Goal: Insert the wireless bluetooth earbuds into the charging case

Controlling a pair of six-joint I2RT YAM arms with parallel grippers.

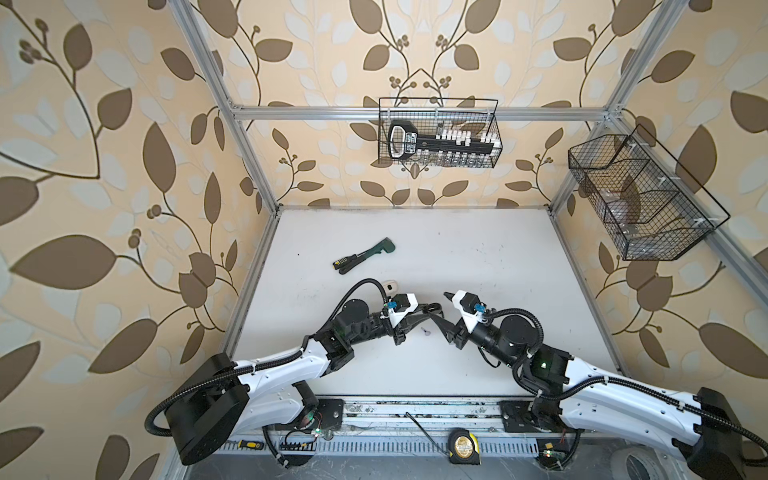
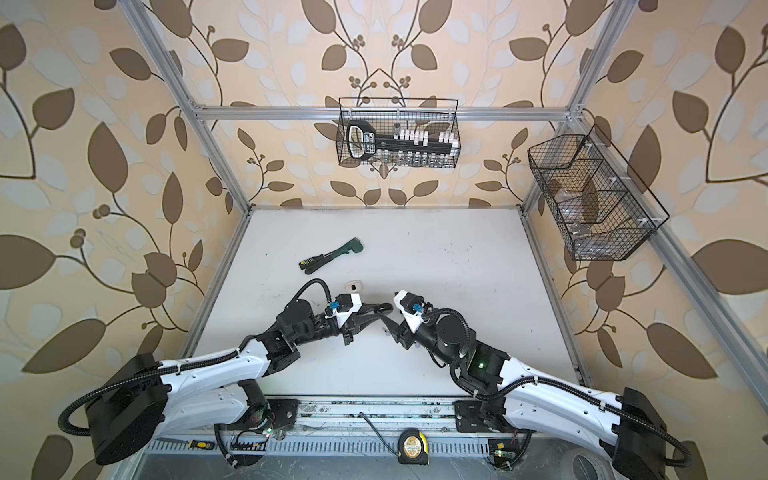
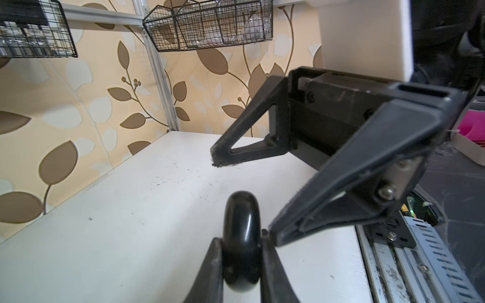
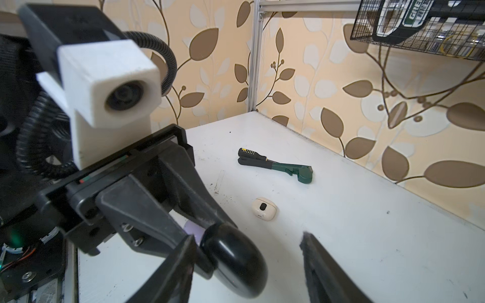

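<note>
Left wrist view: we see the left jaws pinching the black charging case (image 3: 240, 217), seemingly closed, over the counter (image 3: 131, 236). The right jaws are spread, one finger touching its side. We judge lid-opening in hand, and prying comes next. A top view shows an earbud (image 1: 426, 331) loose on the counter between the arms.

Only one text can be partly read. In the right wrist view, white letters "GRE" stand on a green label (image 4: 417, 13) of the black holder (image 4: 451, 11) inside the wire basket (image 4: 367, 31); the rest is cut off. The round label on the tape measure (image 1: 464, 446) is too small to read.
</note>
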